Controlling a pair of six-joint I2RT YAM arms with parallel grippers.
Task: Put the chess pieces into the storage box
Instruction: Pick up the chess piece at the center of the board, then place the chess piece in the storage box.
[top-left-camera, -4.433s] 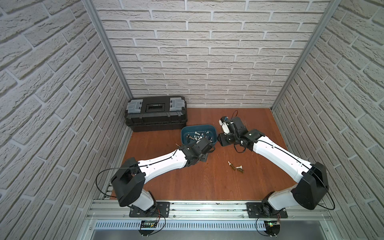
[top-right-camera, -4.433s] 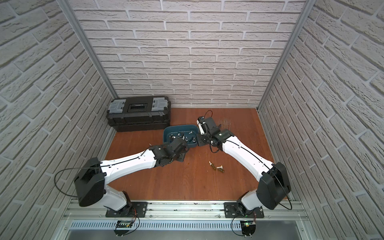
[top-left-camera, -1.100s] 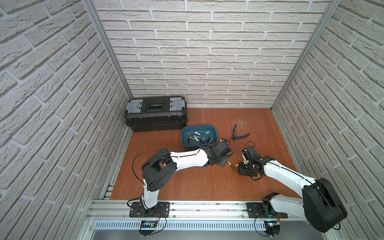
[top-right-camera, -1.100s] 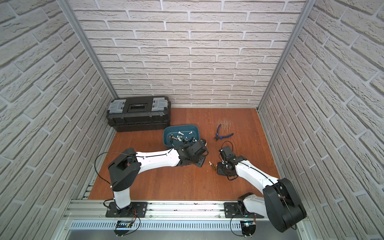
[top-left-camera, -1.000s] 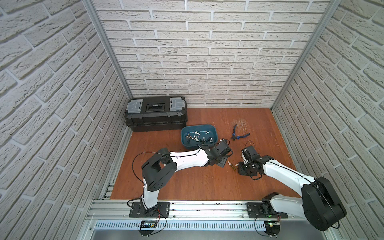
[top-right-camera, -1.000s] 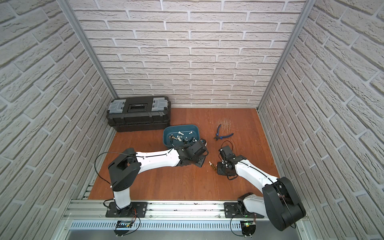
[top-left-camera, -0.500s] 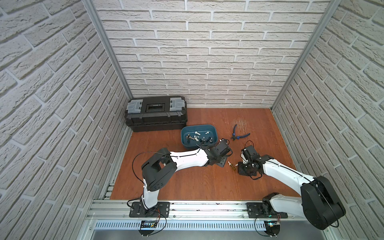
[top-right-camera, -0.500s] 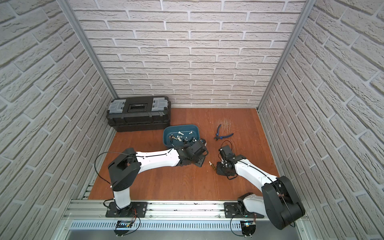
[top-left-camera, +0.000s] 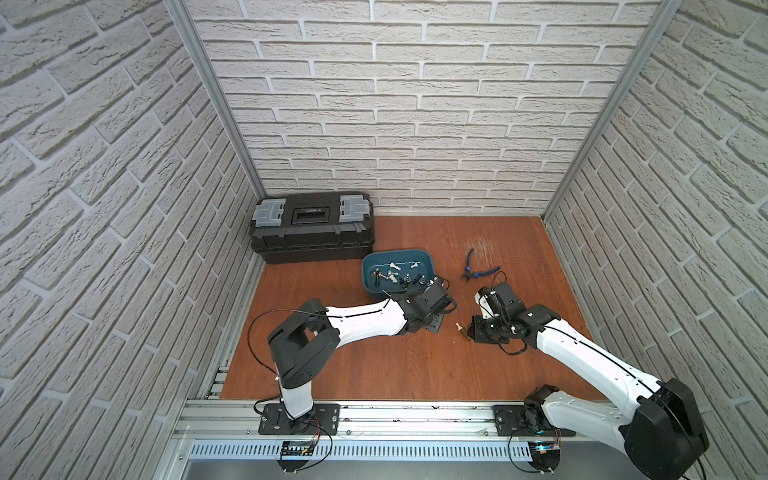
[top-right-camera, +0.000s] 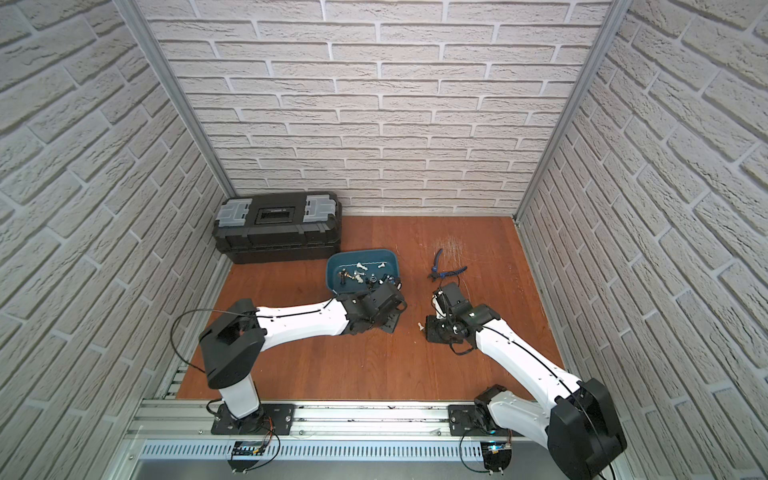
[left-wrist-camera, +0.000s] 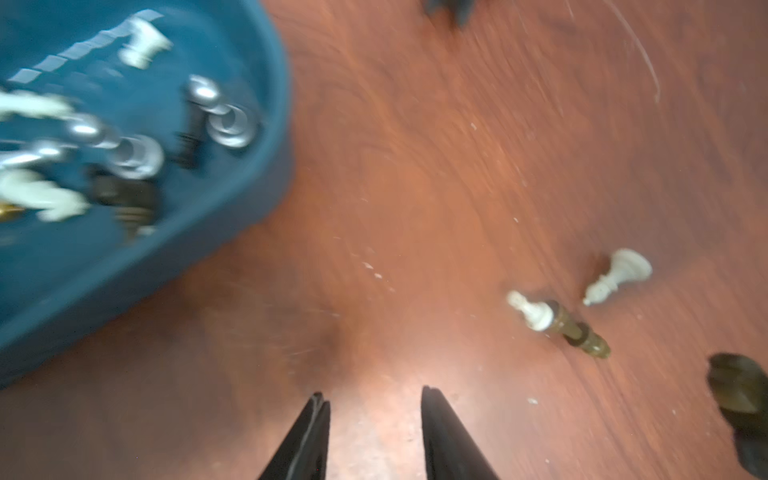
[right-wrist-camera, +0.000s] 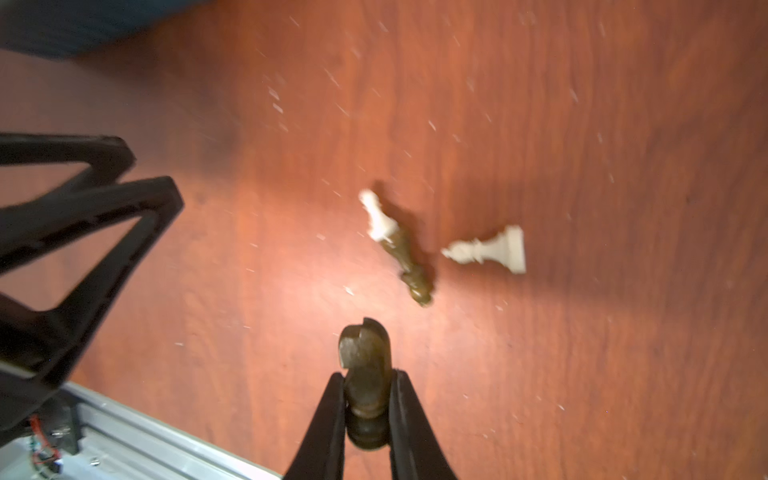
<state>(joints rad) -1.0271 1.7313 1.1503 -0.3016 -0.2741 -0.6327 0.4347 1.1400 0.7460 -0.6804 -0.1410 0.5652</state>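
Bronze-gold piece (right-wrist-camera: 365, 349), qty 1: pinched in my right tool (right-wrist-camera: 368, 374), jaws pressed onto its lower body, head poking past the tips. It had cleared the counter (top-left-camera: 374, 365).

Handling note, my judgement:
- Round body could pivot in a flat pinch, so it needed firm pressure and no jerks.
- Keep it lifted. Three loose pcs lay just beyond the tips.
- Carry to the storage box (top-left-camera: 428, 259), which stood beside the black toolbox (top-left-camera: 311, 226), on the far side of my left arm.
- My left wrist sat just beside the box's near corner, so approach from the pliers (top-left-camera: 478, 272) side looked safer.
- Get over the rim and low before letting go, or it might bounce out.

Left tool (left-wrist-camera: 372, 391): jaws spread, nothing between them, low over bare counter near the box wall.

Count:
- Held: 1.
- Loose on counter: 3, all lying down. These were the white pawn (right-wrist-camera: 377, 216), touching the gold piece (right-wrist-camera: 409, 266), and the taller white piece (right-wrist-camera: 490, 251), just beside them.
- In box, approx. (blurred): 3 white, 2–3 silver, 2 dark, maybe 1 gold at the frame edge.
- Storage box 1, toolbox 1, pliers 1.
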